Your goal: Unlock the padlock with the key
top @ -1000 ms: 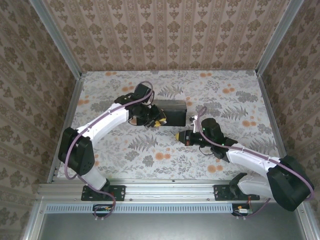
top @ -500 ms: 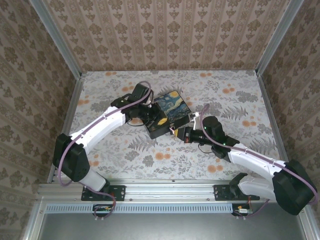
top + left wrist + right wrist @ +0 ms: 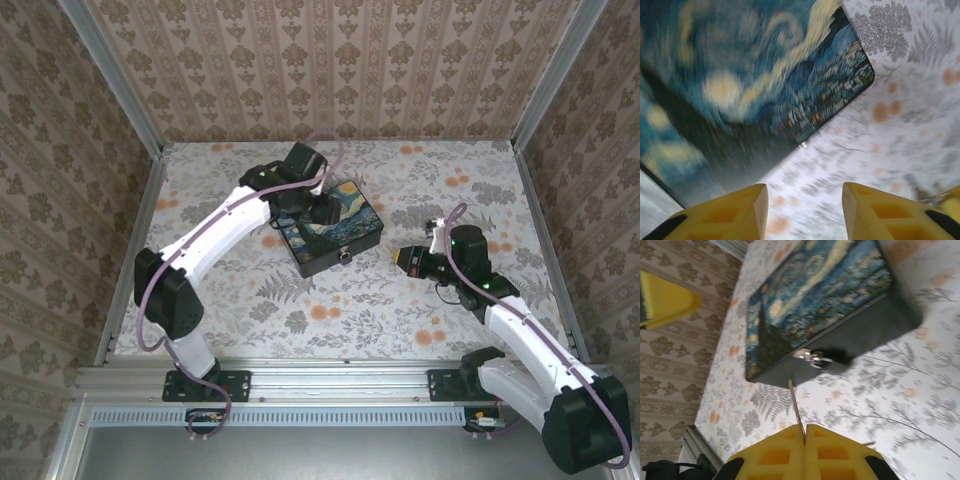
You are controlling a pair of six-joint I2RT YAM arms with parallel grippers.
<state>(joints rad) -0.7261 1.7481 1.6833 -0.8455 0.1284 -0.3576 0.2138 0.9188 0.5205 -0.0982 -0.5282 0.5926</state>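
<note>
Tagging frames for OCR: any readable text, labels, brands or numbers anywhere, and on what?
None readable.
The box lid carries a swirly blue-and-yellow painting, no lettering; in the left wrist view it is blurred.
The wallpaper and tablecloth bear floral patterns, no words or numbers.

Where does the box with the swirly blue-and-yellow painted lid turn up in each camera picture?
Top external: the box sits just left of centre, turned at an angle.
Left wrist: its lid spreads across the upper left, blurred.
Right wrist: the box is upper middle, dark front side toward the camera.
Shared landmark: the floral table cover around it.
</note>
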